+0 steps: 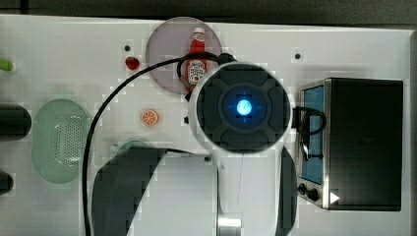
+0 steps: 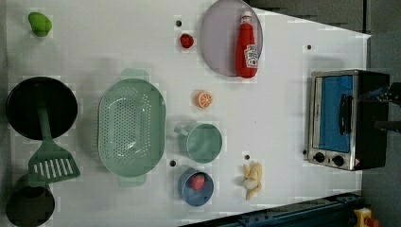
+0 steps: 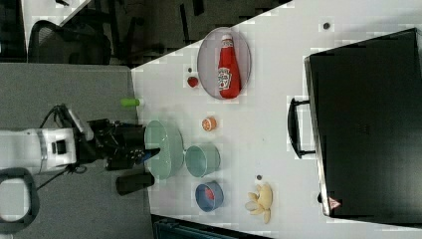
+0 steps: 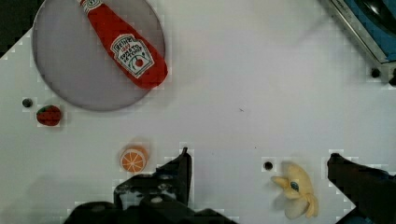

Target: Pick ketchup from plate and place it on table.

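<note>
The ketchup (image 4: 126,49), a red squeeze bottle with a white cap and label, lies flat on the pale lilac-grey plate (image 4: 70,70), which rests on the white table (image 4: 257,70). In the left view the ketchup (image 2: 248,47) lies on the side of the plate (image 2: 217,38) towards the left view's right. My gripper (image 4: 259,156) is open with nothing between its fingers (image 4: 183,161). It hangs well above the table, apart from the bottle. In the right view the gripper (image 3: 142,149) hangs at the right view's left, far from the ketchup (image 3: 226,69).
A toaster oven (image 2: 343,118) stands at the left view's right. A strawberry (image 2: 187,40) lies beside the plate, with an orange slice (image 2: 204,99), green mug (image 2: 203,142), colander (image 2: 131,127), blue bowl (image 2: 195,187) and banana (image 2: 252,180) nearby. A black pan (image 2: 41,108) sits at the left view's left.
</note>
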Robot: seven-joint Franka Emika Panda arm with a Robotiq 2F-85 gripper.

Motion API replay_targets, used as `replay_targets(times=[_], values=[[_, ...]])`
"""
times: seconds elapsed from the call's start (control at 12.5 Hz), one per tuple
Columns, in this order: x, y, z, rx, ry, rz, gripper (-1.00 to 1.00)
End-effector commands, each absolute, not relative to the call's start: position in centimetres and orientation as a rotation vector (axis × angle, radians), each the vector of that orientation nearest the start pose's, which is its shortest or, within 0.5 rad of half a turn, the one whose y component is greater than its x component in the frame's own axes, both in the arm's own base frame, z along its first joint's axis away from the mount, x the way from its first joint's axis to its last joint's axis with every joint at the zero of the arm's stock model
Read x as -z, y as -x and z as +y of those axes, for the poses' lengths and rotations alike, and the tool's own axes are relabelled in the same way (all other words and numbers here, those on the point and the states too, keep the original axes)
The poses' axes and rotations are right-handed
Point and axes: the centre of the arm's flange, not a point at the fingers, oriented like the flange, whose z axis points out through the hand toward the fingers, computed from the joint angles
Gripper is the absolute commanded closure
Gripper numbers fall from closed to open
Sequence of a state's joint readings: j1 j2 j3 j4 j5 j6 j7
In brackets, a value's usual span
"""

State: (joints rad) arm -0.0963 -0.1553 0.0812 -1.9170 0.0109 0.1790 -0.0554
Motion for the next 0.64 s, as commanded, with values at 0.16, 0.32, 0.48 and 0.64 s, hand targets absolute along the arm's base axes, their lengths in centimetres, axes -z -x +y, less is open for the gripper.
replay_targets(times=[0.16, 0.32, 0.48, 0.64], values=[[-49.6, -54.6, 0.5, -0.143, 2.977, 1.054, -1.0], [-47.4, -56.6, 1.0, -0.089, 3.0, 0.93, -1.0], [-45.0, -58.2, 1.2, -0.068, 3.024, 0.799, -1.0], [-42.2, -59.6, 1.2, -0.084, 3.045, 0.691, -1.0]])
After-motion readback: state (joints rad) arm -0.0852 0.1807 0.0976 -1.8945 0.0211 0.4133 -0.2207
